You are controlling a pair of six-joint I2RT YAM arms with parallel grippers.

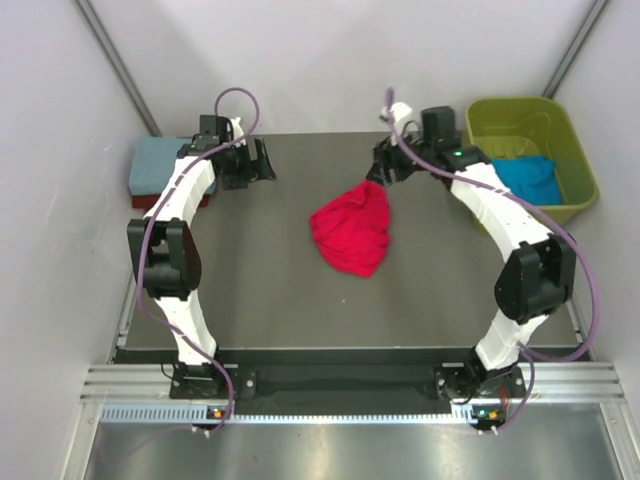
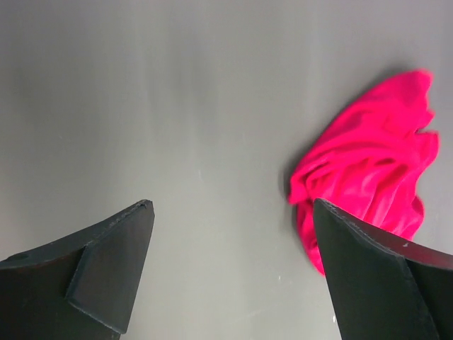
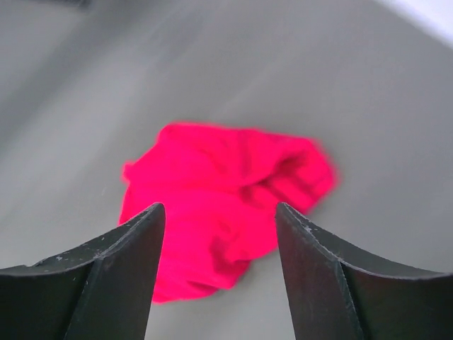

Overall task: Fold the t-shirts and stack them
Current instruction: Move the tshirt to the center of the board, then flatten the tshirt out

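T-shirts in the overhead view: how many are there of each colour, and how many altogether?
Bright red t-shirt, crumpled mid-table: 1
Blue-grey t-shirt, far left: 1
Dark red t-shirt, under the blue-grey one: 1
Bright blue t-shirt, in the green tub: 1
Total: 4 t-shirts

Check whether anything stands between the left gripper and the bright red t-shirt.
Nothing visible does. Only bare table lies between the open left gripper and the crumpled bright red t-shirt mid-table. The right gripper, jaws apart, hovers by the shirt's far corner, off that line.
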